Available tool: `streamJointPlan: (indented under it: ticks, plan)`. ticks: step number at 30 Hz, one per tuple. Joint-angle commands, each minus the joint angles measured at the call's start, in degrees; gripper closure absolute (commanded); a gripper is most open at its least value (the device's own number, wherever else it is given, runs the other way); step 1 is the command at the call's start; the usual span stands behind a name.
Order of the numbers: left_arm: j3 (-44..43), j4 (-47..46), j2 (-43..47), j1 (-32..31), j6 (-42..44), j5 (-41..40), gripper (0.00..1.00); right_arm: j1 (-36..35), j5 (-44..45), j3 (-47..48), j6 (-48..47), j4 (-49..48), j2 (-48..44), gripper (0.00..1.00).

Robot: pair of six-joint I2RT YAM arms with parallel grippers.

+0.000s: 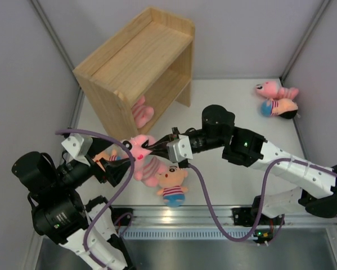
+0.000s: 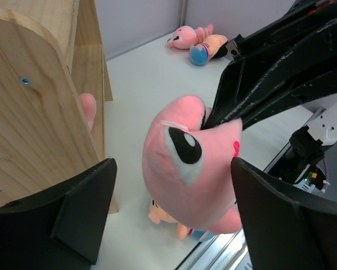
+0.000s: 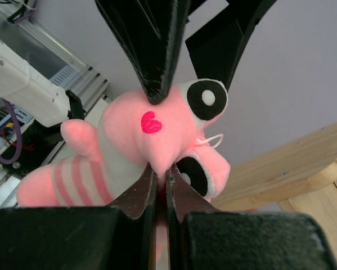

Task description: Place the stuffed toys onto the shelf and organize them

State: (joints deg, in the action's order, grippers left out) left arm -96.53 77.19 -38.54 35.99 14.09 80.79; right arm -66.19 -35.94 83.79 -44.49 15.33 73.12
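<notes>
My right gripper [image 1: 157,147] [image 3: 160,169] is shut on a fold of the face of a pink stuffed toy [image 1: 140,149] [image 3: 157,135], which it holds above the table. The toy's striped body [image 1: 148,170] hangs below. In the left wrist view its big head [image 2: 185,169] sits between the wide fingers of my left gripper [image 1: 120,166] [image 2: 174,216], which is open, with a gap on the left side. The wooden shelf [image 1: 140,62] [image 2: 39,112] stands just behind, and another pink toy [image 1: 141,111] [image 2: 88,109] lies inside it. A peach toy [image 1: 173,187] [image 2: 162,216] lies on the table below.
Two more toys lie at the far right of the table, one pink [image 1: 275,89] [image 2: 185,36] and one peach with blue shorts [image 1: 278,108] [image 2: 210,48]. A metal rail [image 1: 213,216] runs along the near edge. Purple cables loop from both arms.
</notes>
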Motion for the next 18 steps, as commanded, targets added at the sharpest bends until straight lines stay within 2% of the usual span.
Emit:
streamJointPlan:
  ticks: [1, 3, 4, 5, 7, 8, 10, 11, 12, 13, 15, 16, 18]
  plan:
    - [-0.41, -0.9, 0.22, 1.1, 2.52, 0.5, 0.16, -2.45, -4.13, 2.7, -2.09, -4.43, -1.14, 1.0]
    - [-0.15, -0.9, 0.66, 1.1, 2.52, 0.77, 0.25, -2.97, -6.06, 2.96, -2.18, -4.96, -0.79, 1.0]
    - [0.03, -0.99, 0.66, 1.1, 2.52, 1.03, 0.4, -2.98, -6.76, 3.13, -1.83, -5.48, -0.53, 1.0]
    - [0.46, -0.99, 0.75, 1.02, 2.52, 1.12, 0.48, -2.98, -7.29, 3.4, -1.74, -5.58, -0.44, 1.0]
    - [0.9, -0.9, 0.75, 1.01, 2.52, 1.3, 0.73, -3.06, -8.18, 3.84, -1.22, -6.01, -0.26, 1.0]
    - [1.52, -0.81, 0.75, 1.1, 2.52, 1.21, 0.93, -3.06, -8.26, 4.01, -1.13, -6.02, -0.17, 1.0]
    - [1.96, -0.81, 0.58, 1.01, 2.26, 1.21, 0.98, -3.06, -7.48, 3.93, 0.27, -7.15, -0.17, 0.96]
    - [2.4, -0.72, 0.49, 1.1, 2.09, 0.42, 1.0, -3.06, -6.78, 3.67, 1.5, -7.94, -0.26, 0.85]
    - [2.49, -0.55, 0.31, 1.02, 1.3, -0.02, 1.0, -3.06, -4.07, 2.44, 3.08, -9.17, -0.52, 0.51]
    - [2.31, -0.55, 0.05, 1.1, 0.69, -0.98, 1.0, -2.98, -2.22, 1.39, 5.27, -10.31, -0.96, 0.36]
    - [1.52, -0.55, -1.18, 1.1, -0.98, -3.71, 1.0, -3.06, 5.85, -3.86, 8.26, -14.17, -3.33, 0.21]
    - [1.35, -0.46, -1.44, 1.1, -2.04, -4.32, 1.0, -3.06, 9.54, -6.16, 14.11, -16.8, -4.47, 0.06]
    - [1.08, -0.55, -2.23, 1.01, -2.83, -4.68, 1.0, -2.89, 19.01, -12.12, 19.94, -20.69, -7.63, 0.03]
